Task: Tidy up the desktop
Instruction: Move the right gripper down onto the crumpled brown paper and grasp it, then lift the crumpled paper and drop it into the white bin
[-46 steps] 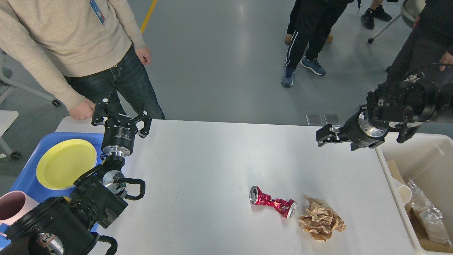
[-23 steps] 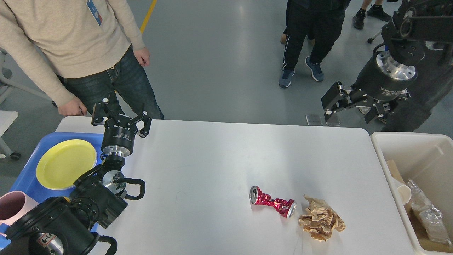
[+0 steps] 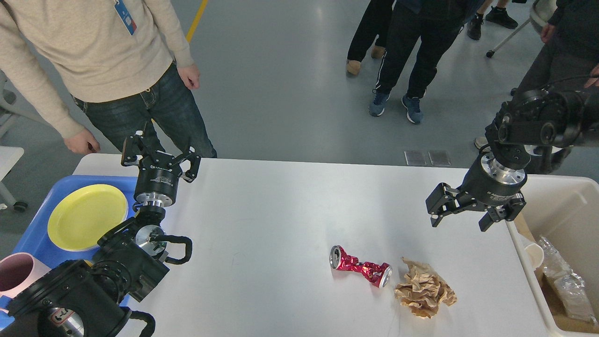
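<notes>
The desktop [image 3: 281, 220] fills the middle of the view, white and mostly bare, with two bits of rubbish left on it down toward five o'clock: a crushed red can [image 3: 360, 270] lying on its side and, just beside it on the right, a ball of crumpled brown paper [image 3: 425, 289]. The right gripper [image 3: 461, 218] hangs above the table's right end at about three o'clock, fingers spread wide and holding nothing, pointing down; the can and the paper sit well below it in the picture. At the far left, around nine o'clock, the left gripper [image 3: 160, 152] is held level, pointing forward, near the table's back corner, fingers likewise spread and empty, next to the blue tray [image 3: 28, 238] with its yellow plate [image 3: 87, 215] and a pink cup [image 3: 16, 274]. The cream bin [image 3: 568, 206] sits off the right edge, already holding some waste. My worry is the can: it is dented and twisted, so fingers closing across it could skid off a slanted face and flick it into the paper or off the front edge. The paper may spring back and slip a loose grip. Several people stand close behind the table, one right at the left corner.
</notes>
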Available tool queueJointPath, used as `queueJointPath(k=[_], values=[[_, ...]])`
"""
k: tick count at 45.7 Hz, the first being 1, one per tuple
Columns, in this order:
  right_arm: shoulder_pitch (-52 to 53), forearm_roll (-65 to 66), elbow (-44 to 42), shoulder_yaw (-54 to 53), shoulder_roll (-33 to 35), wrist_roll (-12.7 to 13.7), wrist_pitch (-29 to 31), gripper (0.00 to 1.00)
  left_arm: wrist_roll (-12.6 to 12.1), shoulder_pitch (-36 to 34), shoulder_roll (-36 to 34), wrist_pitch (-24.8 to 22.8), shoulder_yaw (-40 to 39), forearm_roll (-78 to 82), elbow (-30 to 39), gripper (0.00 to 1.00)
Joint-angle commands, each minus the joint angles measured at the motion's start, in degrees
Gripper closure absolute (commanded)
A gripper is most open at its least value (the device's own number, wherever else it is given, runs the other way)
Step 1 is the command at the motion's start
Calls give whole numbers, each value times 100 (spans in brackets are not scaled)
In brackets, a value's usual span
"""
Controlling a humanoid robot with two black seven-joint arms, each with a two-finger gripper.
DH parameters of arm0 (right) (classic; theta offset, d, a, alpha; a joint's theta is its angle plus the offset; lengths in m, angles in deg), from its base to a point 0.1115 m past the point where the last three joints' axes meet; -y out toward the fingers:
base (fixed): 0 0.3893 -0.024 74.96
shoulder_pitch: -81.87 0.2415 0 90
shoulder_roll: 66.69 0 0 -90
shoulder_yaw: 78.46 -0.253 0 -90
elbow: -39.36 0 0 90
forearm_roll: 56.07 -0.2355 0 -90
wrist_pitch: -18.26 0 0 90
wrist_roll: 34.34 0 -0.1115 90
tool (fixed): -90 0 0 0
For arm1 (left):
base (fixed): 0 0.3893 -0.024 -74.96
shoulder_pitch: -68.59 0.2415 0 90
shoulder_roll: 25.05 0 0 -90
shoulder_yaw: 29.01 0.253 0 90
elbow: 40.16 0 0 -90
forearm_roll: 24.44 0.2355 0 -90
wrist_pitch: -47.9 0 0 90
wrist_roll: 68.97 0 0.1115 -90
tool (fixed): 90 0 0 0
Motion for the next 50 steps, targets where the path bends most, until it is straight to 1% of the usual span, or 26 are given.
queueJointPath(k=[1, 7, 14, 27, 31, 38, 41, 44, 48, 49, 50], values=[[-558, -1, -22, -10, -44, 3, -505, 0, 0, 0, -1, 0, 0, -3, 0, 4], [-1111, -1, -118, -142, -176, 3, -778, 0, 0, 0, -1, 0, 0, 6, 0, 4], [-1709, -1, -444, -449, -237, 3, -796, 0, 0, 0, 8, 0, 0, 5, 0, 4], [-2465, -10, -1041, -819, -396, 3, -883, 0, 0, 0, 8, 0, 0, -3, 0, 4], [-2702, -10, -1164, -836, -466, 3, -1129, 0, 0, 0, -1, 0, 0, -3, 0, 4], [-2967, -1, -1182, -836, -554, 12, -1858, 0, 0, 0, -1, 0, 0, -3, 0, 4], [-2975, -18, -1165, -845, -554, 64, -2008, 6, 0, 0, -1, 0, 0, -3, 0, 4], [-2975, -19, -1130, -845, -554, 161, -2026, 23, 0, 0, -1, 0, 0, -3, 0, 4], [-3037, -36, -1129, -845, -554, 197, -2131, 34, 0, 0, -1, 0, 0, -3, 0, 4], [-3037, -36, -1129, -845, -554, 197, -2192, 39, 0, 0, -1, 0, 0, -3, -9, 4], [-3037, -36, -1112, -845, -554, 197, -2254, 49, 0, 0, -1, 0, 0, -3, 0, 4]])
